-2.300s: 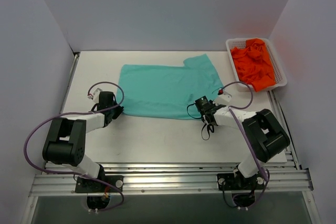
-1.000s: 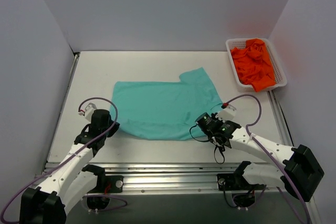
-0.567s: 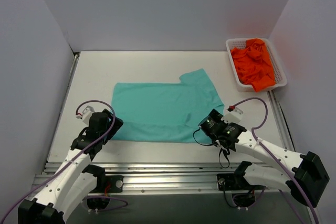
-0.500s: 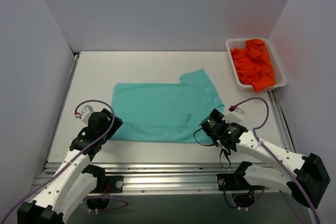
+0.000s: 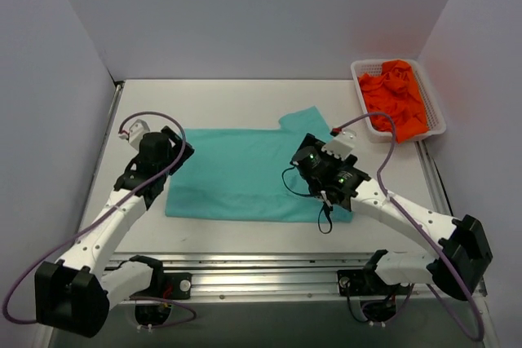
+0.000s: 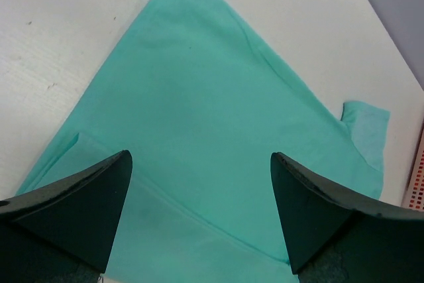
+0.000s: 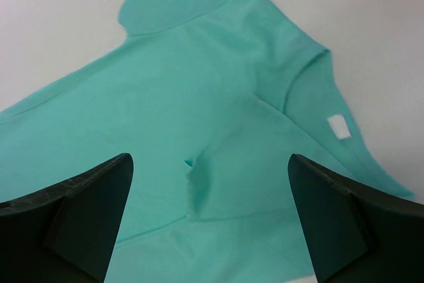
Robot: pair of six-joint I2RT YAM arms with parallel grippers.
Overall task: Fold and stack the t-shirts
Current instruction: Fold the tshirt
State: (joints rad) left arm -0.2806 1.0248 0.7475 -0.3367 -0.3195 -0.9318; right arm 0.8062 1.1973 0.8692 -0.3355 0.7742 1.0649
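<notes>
- The teal-green t-shirt (image 5: 245,173) lies flat on the table (image 5: 245,103), near the middle. Its long axis runs left to right in front of the arm bases.
- Its near long edge looks turned over into a band, so I judge one lengthwise fold is in place.
- The left gripper (image 6: 200,164) hangs over the shirt's left end, close to the far corner. Its fingers are spread wide with nothing between them.
- The right gripper (image 7: 211,164) hangs over the right end, where the white neck label (image 7: 338,126) shows. Its fingers are equally wide apart and also hold nothing.
- A small pucker (image 7: 195,167) stands up in the cloth almost straight below the right gripper (the one flaw I can see in the lay).
- Key relation: the shirt is beneath both grippers, and each arm sits over its own end of the long axis. Neither arm is clearly nearer, and I expect both to move next toward the shirt's far edge.
- I cannot tell from these views how high the fingers ride above the cloth.
- The orange t-shirts (image 5: 395,99) sit bunched in the white basket (image 5: 360,91) at the far right, well apart from both grippers. They are not yet folded.
</notes>
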